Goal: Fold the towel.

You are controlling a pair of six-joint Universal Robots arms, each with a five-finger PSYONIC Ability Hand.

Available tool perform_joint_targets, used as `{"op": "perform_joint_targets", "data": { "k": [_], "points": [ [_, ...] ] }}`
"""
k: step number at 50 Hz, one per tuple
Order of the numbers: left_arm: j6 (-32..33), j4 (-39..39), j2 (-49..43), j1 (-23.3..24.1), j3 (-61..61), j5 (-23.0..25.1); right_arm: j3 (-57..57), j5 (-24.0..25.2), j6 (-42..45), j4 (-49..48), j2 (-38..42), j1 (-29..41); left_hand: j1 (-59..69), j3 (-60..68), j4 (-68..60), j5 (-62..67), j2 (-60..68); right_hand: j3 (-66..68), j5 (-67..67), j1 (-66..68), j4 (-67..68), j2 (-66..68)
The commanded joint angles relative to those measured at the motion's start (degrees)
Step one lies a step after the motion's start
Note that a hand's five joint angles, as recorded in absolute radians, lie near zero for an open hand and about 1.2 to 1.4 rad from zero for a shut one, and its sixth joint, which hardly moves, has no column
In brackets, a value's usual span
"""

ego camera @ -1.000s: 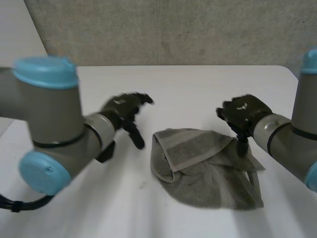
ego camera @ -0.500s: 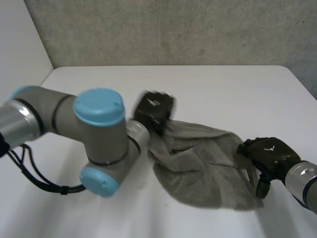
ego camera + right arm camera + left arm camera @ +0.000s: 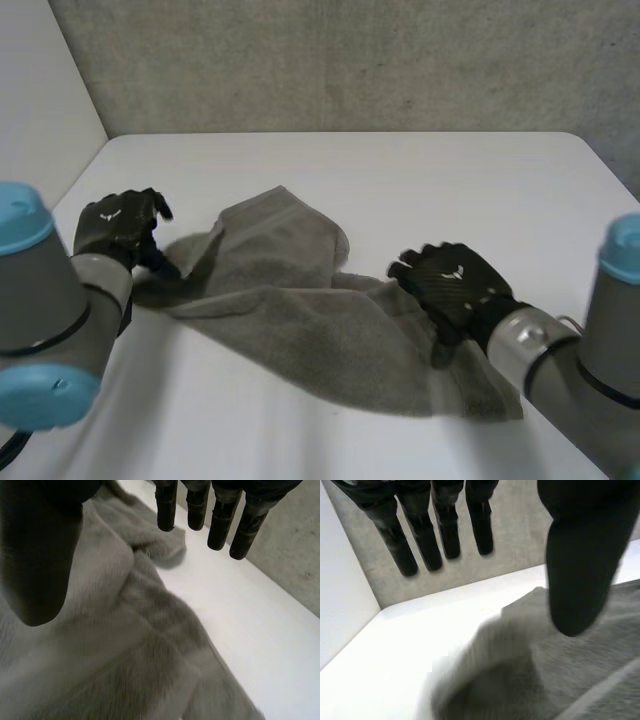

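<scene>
Right hand of mine, black and fingered, hovers with fingers straight and holding nothing above the broad white table. Across the table's near middle sprawls the crumpled grey terry towel (one corner humped up toward the far side), its right part under that hand. At its left end my black left hand is closing on the cloth.

Right wrist camera: I log the black right hand with its fingers straight and the thumb standing well apart from them. Under the palm lies the rumpled grey terry towel, one folded edge bunched near the fingertips; I cannot tell whether the thumb touches the cloth. Beside the towel I see the white table top, and beyond its far edge a speckled grey wall.
</scene>
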State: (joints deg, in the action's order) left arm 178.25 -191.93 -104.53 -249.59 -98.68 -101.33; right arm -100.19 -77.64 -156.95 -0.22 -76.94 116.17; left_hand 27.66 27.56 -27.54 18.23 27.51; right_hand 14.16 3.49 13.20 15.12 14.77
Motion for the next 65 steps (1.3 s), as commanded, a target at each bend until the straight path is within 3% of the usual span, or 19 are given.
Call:
{"op": "perform_joint_targets", "data": {
  "k": [1,7,11,14,23,25,26,27,29,36,43,48,49,50,51,52,61,63,65],
  "points": [
    [0.43,-0.99,8.28,-0.72,-5.29,0.96,14.28,-0.15,-5.82,7.22,9.85,2.91,-16.94,-16.84,16.82,-17.51,-16.79,-2.9,-2.24,-1.94,-3.86,-3.51],
    [0.52,-1.08,9.43,-1.69,-6.97,3.16,28.7,0.21,-9.95,16.37,19.96,3.62,-15.43,-15.33,15.3,-16.0,-15.28,0.79,1.46,1.76,-0.16,0.19],
    [2.53,-0.9,9.61,-2.83,-9.5,11.21,37.48,0.21,-12.58,19.89,26.02,3.62,-12.25,-12.15,12.12,-12.82,-12.1,5.65,6.32,6.61,4.69,5.04],
    [4.39,-0.64,9.43,-3.27,-10.22,13.62,43.91,0.47,-14.69,23.75,30.42,3.71,-12.07,-11.97,11.94,-12.64,-11.92,9.2,9.86,10.16,8.24,8.59],
    [21.42,-0.2,2.24,-4.32,-11.89,23.81,53.61,3.72,-18.75,31.16,38.79,4.33,-12.23,-12.13,12.1,-12.8,-12.08,19.81,20.48,20.77,18.85,19.2],
    [22.22,-0.29,1.01,-4.67,-11.54,24.07,55.36,3.9,-19.19,31.95,40.11,4.41,-12.73,-12.63,12.61,-13.3,-12.58,44.23,44.9,45.19,43.27,43.62],
    [22.23,-0.29,1.0,-4.68,-11.54,24.07,55.36,3.9,-19.19,31.95,40.11,4.41,-12.74,-12.64,12.61,-13.31,-12.59,44.37,45.03,45.33,43.41,43.76],
    [22.14,-0.81,-0.13,-4.85,-11.01,24.16,55.45,3.72,-19.19,32.21,39.94,4.5,-13.24,-13.14,13.11,-13.81,-13.09,57.19,57.86,58.15,56.24,56.58],
    [22.05,-0.99,-1.55,-4.85,-10.22,24.07,55.1,3.63,-19.27,32.3,38.89,4.5,-13.92,-13.82,13.79,-14.49,-13.77,65.76,66.42,66.72,64.8,65.15],
    [18.73,-1.43,-9.71,-3.89,-2.85,23.72,48.33,3.81,-20.33,31.25,27.54,3.71,-14.42,-14.32,14.29,-14.99,-14.27,65.84,66.51,66.8,64.88,65.23],
    [13.71,-0.56,-15.78,-3.36,3.66,23.72,31.05,4.78,-14.81,27.56,10.26,3.62,-12.24,-12.14,12.11,-12.81,-12.09,65.84,66.51,66.8,64.88,65.23],
    [13.44,0.5,-17.99,-2.92,6.48,23.37,24.44,4.25,-9.53,25.19,2.08,0.21,10.81,10.91,-10.94,10.24,10.96,65.84,66.51,66.8,64.88,65.23],
    [13.35,0.15,-18.07,-2.92,7.61,23.28,24.25,3.73,-8.04,24.83,0.66,-0.94,25.96,26.07,-26.09,25.4,26.12,65.84,66.51,66.8,64.88,65.23],
    [13.35,0.06,-18.16,-2.92,9.02,23.28,24.25,3.72,-8.03,24.83,0.65,-0.95,40.27,40.37,-40.4,39.7,40.42,65.84,66.51,66.8,64.88,65.23],
    [13.35,0.06,-18.16,-2.92,9.03,23.28,24.6,3.81,-6.72,24.48,-0.4,-2.08,40.41,40.52,-40.54,39.84,40.57,65.84,66.51,66.8,64.88,65.23],
    [13.26,0.06,-18.08,-3.01,11.29,23.11,25.73,3.9,-5.58,24.13,-0.67,-2.96,52.22,52.32,-52.35,51.65,52.37,65.84,66.51,66.8,64.88,65.23],
    [7.55,-0.02,-16.41,-2.39,28.63,19.5,40.25,-1.29,-2.22,14.72,4.16,-3.23,52.34,52.44,-52.46,51.77,52.49,65.84,66.51,66.8,64.88,65.23],
    [3.53,-0.63,-15.18,-2.04,38.16,16.01,44.64,-2.96,-1.43,11.73,5.74,-2.97,52.34,52.44,-52.46,51.77,52.49,65.84,66.51,66.8,64.88,65.23],
    [1.51,-1.77,-14.57,-2.04,42.21,13.47,51.21,-5.23,-1.43,1.77,6.71,-2.62,52.34,52.44,-52.46,51.77,52.49,65.84,66.51,66.8,64.88,65.23]
  ]
}}
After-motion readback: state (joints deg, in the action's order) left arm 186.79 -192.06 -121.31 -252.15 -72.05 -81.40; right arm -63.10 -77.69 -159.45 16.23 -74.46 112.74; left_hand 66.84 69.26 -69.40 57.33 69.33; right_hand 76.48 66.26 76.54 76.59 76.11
